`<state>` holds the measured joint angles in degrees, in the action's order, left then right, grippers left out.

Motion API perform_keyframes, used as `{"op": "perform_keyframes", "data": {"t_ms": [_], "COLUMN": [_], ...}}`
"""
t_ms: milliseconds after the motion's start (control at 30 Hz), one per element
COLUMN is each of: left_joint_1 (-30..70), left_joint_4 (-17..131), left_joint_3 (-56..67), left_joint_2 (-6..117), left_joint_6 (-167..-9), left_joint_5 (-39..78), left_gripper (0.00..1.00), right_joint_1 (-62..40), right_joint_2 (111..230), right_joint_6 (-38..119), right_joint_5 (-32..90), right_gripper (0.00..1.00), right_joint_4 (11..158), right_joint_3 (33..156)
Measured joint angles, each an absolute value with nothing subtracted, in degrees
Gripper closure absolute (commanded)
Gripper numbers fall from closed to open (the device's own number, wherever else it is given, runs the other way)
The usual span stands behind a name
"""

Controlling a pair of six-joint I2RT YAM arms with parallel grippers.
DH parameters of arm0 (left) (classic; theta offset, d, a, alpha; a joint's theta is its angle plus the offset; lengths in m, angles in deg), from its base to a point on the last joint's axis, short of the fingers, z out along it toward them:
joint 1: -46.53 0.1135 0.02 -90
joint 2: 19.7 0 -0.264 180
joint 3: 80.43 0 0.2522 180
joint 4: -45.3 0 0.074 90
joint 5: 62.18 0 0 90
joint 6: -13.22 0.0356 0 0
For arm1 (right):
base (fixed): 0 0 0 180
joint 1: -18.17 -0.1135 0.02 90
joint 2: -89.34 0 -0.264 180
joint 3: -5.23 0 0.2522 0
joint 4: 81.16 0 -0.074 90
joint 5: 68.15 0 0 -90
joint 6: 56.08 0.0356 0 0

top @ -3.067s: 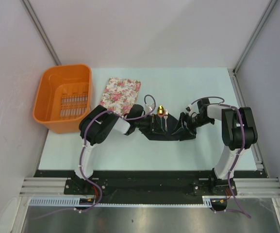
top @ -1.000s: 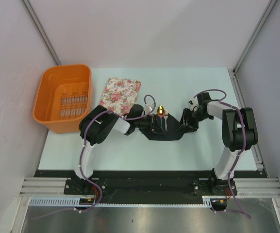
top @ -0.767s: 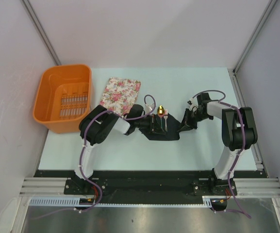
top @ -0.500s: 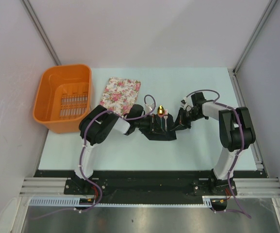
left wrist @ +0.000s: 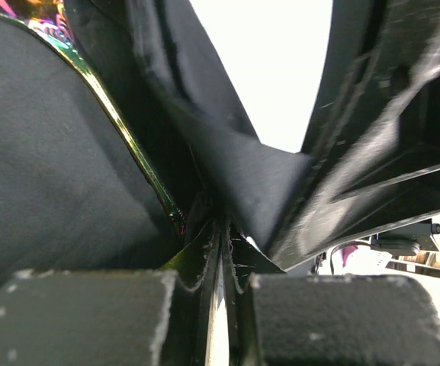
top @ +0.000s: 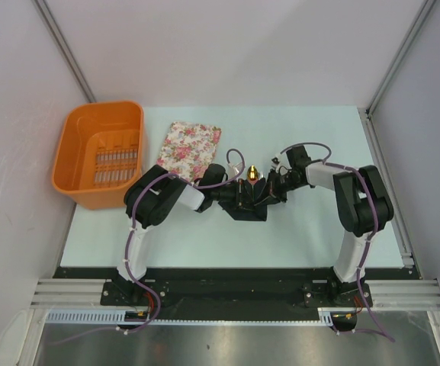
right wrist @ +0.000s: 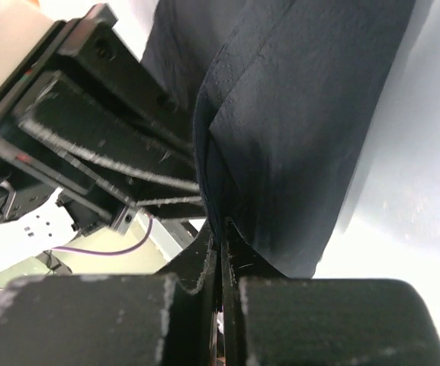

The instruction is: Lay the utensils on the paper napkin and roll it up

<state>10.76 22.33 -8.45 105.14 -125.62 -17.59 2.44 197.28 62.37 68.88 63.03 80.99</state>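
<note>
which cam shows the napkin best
Top external: only it shows the whole crumpled napkin. The left wrist shows just a close black fold, and the right wrist shows another fold pinched at its near end.

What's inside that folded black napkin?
A gold spoon head sticks out past the far edge of the napkin. Its handle lies in view on the napkin, and another utensil is mostly hidden under the black fold pinched by the left gripper and right gripper.
</note>
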Motion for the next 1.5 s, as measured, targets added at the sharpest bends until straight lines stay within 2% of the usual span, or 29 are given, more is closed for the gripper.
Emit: {"op": "perform_keyframes", "data": {"t_ms": [333, 767, 1500], "left_joint_1": [11.05, 12.43, 13.85], "left_joint_4": [22.09, 25.00, 35.47], "left_joint_3": [-9.65, -14.18, -16.60], "left_joint_2": [104.15, 96.00, 94.95], "left_joint_6": [-125.82, -125.69, -120.25], "left_joint_5": [-17.15, -17.39, -17.35], "left_gripper": [0.89, 0.85, 0.91], "right_joint_1": [2.13, 3.21, -0.18], "right_joint_2": [199.64, 199.64, 201.28], "right_joint_6": [65.76, 65.85, 67.16], "right_joint_5": [69.62, 70.19, 69.73], "right_gripper": [1.00, 1.00, 1.00], "right_joint_4": [66.27, 67.49, 70.84], "right_joint_3": [80.99, 80.34, 80.29]}}
